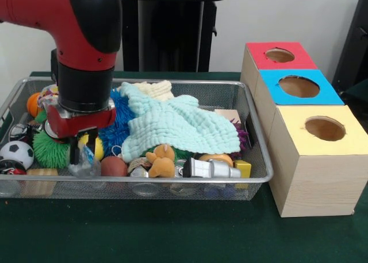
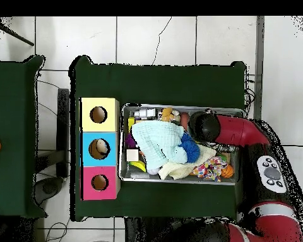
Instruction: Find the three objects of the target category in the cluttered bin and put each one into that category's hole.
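Bin (image 1: 253,122) packed w/ toys; pincer (image 1: 77,141) low at its crowded end beside yellow ball (image 1: 95,145), open/closed can't tell. Mint cloth (image 1: 178,125) covers mid.

Table: dark green cloth-covered table (image 2: 160,82) on a white tiled floor (image 2: 154,38).
Bin: wire mesh bin (image 2: 179,181), crowded with small items.
Cloths: pale mint waffle cloth (image 2: 155,142) on top; cream cloth (image 2: 185,169) just beside it; fuzzy blue ball (image 2: 190,146) between them.
Boxes: yellow-topped box (image 2: 98,115), blue-topped box (image 2: 99,149), red-topped box (image 2: 100,183), each with one round hole, in a row touching the bin's side.
Arm: red and black robot arm (image 2: 239,131) reaching over the bin.
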Available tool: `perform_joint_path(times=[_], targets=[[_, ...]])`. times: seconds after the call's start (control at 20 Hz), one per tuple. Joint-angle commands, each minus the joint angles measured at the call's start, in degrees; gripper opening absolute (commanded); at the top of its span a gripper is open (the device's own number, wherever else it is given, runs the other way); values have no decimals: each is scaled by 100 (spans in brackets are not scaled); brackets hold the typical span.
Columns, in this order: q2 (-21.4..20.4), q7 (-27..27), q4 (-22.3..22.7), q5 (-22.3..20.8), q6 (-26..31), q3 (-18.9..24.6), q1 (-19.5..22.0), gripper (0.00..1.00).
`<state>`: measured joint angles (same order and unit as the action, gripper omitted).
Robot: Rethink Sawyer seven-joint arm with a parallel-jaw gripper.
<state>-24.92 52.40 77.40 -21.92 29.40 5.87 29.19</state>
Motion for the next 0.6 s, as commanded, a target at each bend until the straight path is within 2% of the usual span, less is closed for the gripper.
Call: perform_joint_path(times=[0.05,0.6], targets=[[-646,1188,679,388,596,54,-175,0],[-1384,1261,1155,813,915,-207,-322,0]])
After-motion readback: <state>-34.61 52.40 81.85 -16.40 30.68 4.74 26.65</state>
